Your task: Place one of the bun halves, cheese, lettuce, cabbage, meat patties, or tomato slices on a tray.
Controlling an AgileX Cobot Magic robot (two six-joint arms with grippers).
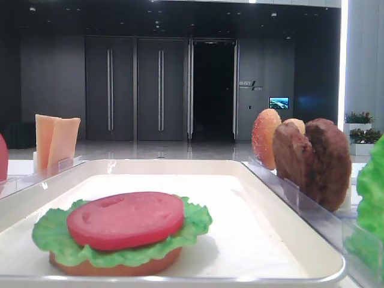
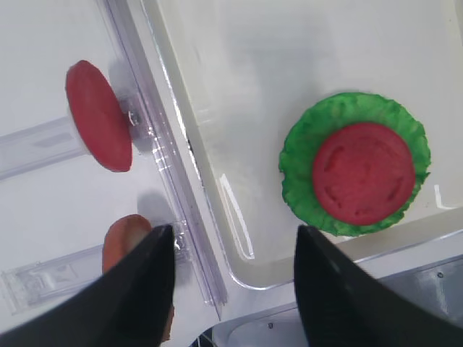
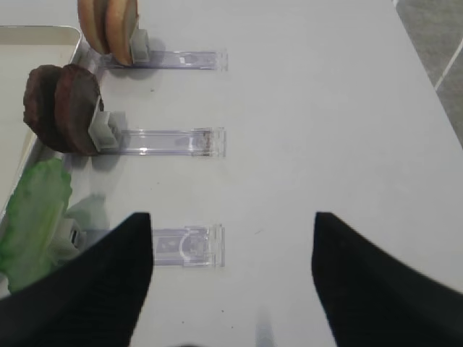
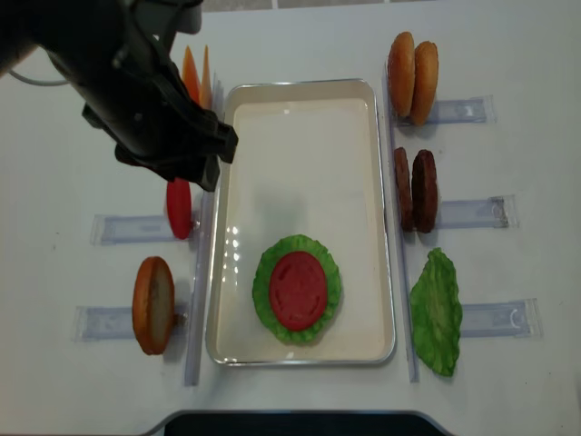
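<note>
Left fingers spread apart, empty, hovering over the tray rim beside a racked tomato slice. Right fingers also apart, empty, above bare desk. On the tray: bun half, lettuce, tomato slice on top. Meat patties stand racked just right of the tray.

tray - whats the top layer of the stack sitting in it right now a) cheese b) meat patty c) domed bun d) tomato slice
d: on the tray, a red tomato slice lies flat on top of the green lettuce, while the meat patties stand upright in a rack outside it.
</note>
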